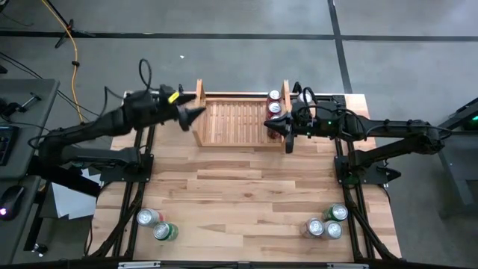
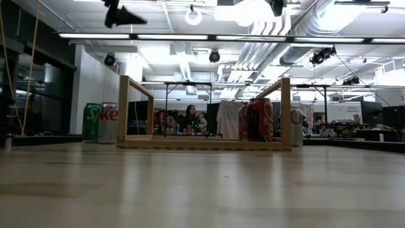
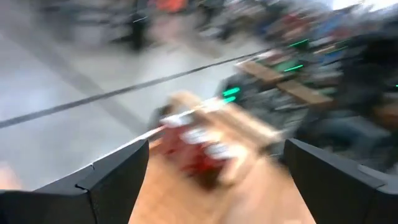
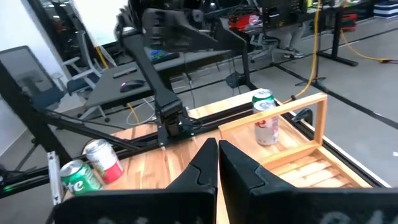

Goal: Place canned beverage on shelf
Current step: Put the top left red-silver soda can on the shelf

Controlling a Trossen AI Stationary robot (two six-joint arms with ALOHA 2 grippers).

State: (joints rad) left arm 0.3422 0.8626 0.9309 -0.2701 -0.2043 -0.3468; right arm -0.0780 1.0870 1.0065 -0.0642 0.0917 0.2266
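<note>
Two black jointed arms; left arm (image 1: 89, 131) with yellow tag, looped black cable; right arm (image 1: 388, 131) with green lights; pointed dark fingers (image 4: 205, 165).

The low pale wooden slatted shelf (image 1: 237, 122) stands free across most of its base between its two upright side boards. Three red cans (image 1: 274, 102) crowd its right end, where the shut right gripper (image 1: 270, 125) also hangs. Open tabletop (image 1: 246, 194) lies before the shelf.
</note>
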